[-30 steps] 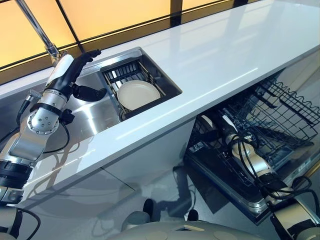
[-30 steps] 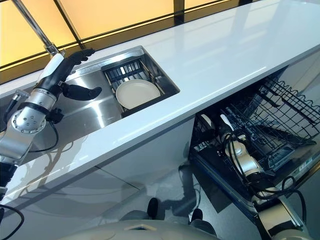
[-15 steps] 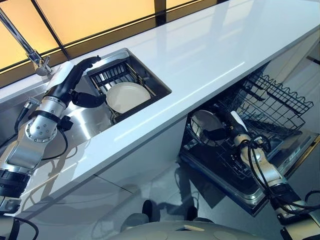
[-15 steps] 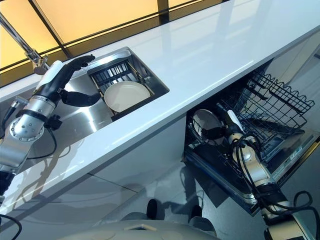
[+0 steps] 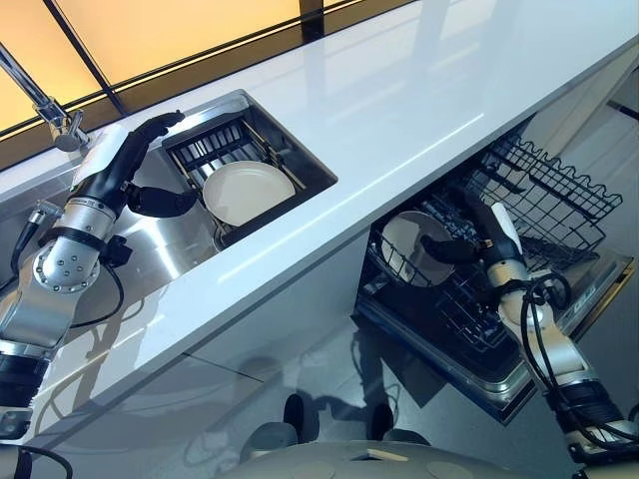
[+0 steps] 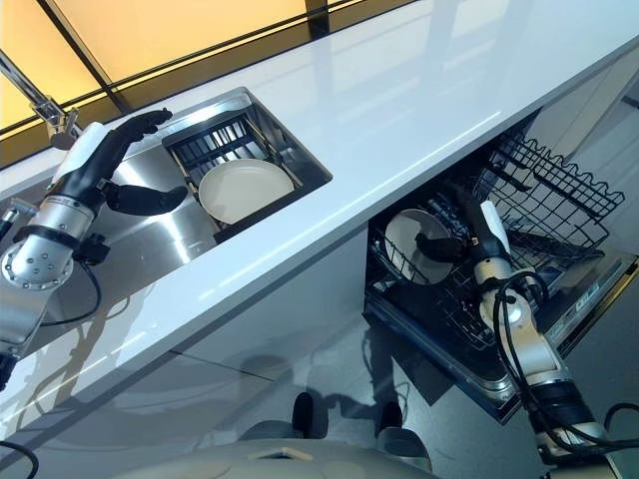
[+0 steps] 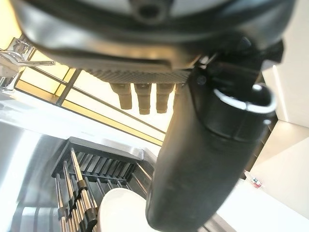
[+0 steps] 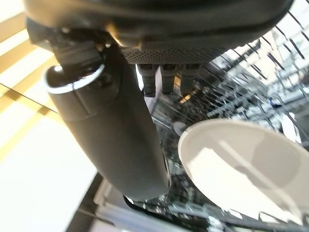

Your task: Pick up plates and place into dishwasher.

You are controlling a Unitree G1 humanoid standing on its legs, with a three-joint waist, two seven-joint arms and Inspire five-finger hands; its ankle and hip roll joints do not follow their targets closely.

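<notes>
A cream plate [image 5: 248,192] lies in a black rack [image 5: 215,145] inside the steel sink [image 5: 185,239]. My left hand [image 5: 120,165] hovers open over the sink just left of that plate, which shows past its thumb [image 7: 203,159] as a pale edge [image 7: 123,210]. A second white plate [image 5: 411,245] stands on edge in the dishwasher's lower rack [image 5: 449,309]. My right hand [image 5: 484,230] is open right beside it, thumb stretched toward its rim. The plate [image 8: 241,164] stands apart from the straight fingers [image 8: 164,77].
A white countertop [image 5: 399,100] runs across the view above the open dishwasher. An upper wire basket [image 5: 559,195] is pulled out to the right, with the lowered door [image 5: 594,289] below it. A faucet [image 5: 45,105] rises at the sink's far left.
The camera has shifted. My right hand has risen out of the lower rack, and the white plate now stands there free of it. My left hand stays over the sink.
</notes>
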